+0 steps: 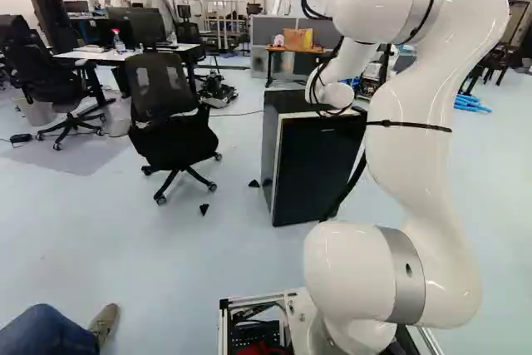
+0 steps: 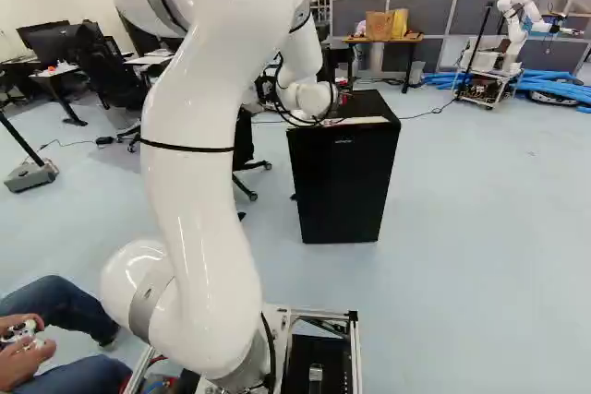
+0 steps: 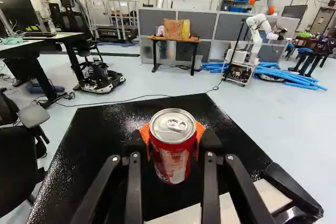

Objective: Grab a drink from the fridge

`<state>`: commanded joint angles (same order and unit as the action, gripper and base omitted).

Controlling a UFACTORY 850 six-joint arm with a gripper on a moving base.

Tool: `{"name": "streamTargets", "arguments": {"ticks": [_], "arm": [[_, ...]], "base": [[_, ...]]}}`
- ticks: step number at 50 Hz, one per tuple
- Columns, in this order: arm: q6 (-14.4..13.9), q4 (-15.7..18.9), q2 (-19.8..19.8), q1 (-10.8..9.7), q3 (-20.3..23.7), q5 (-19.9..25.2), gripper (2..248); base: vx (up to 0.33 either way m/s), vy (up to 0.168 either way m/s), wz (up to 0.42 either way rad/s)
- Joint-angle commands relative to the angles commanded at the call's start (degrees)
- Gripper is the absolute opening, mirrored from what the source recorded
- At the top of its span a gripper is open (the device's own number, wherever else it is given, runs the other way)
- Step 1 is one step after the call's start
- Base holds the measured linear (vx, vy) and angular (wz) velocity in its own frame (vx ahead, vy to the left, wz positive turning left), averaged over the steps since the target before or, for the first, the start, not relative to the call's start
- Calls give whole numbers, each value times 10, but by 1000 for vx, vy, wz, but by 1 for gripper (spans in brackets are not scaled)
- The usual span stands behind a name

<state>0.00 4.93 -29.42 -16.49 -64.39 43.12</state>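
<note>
- The can [image 3: 172,157] is sitting directly between the two fingers of the gripper [image 3: 174,141], not ahead of them or off to one side.
- The jaws are holding the can, an orange pad [image 3: 200,131] pressing on each side of it.
- Its long axis is running upright, and the fingers are reaching across it from opposite sides, so the coming move is probably calling for a straight lift, keeping it upright.
- The can is showing over the top of the fridge [image 2: 346,177]; whether its base is touching that top, I cannot tell.
- Only one arm [image 2: 199,182] is reaching to the fridge, so nearness is leaving no choice to make.
- Counting up: one can, one fridge, one arm, one gripper, two fingers, two pads are showing.
- A tilt while lifting could be risking a slip.
</note>
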Motion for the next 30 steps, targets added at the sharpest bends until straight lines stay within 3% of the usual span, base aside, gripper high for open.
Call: {"name": "streamTargets", "arguments": {"ticks": [30], "arm": [[0,-4,41,15,53,6,100]], "base": [[0,0,0]]}}
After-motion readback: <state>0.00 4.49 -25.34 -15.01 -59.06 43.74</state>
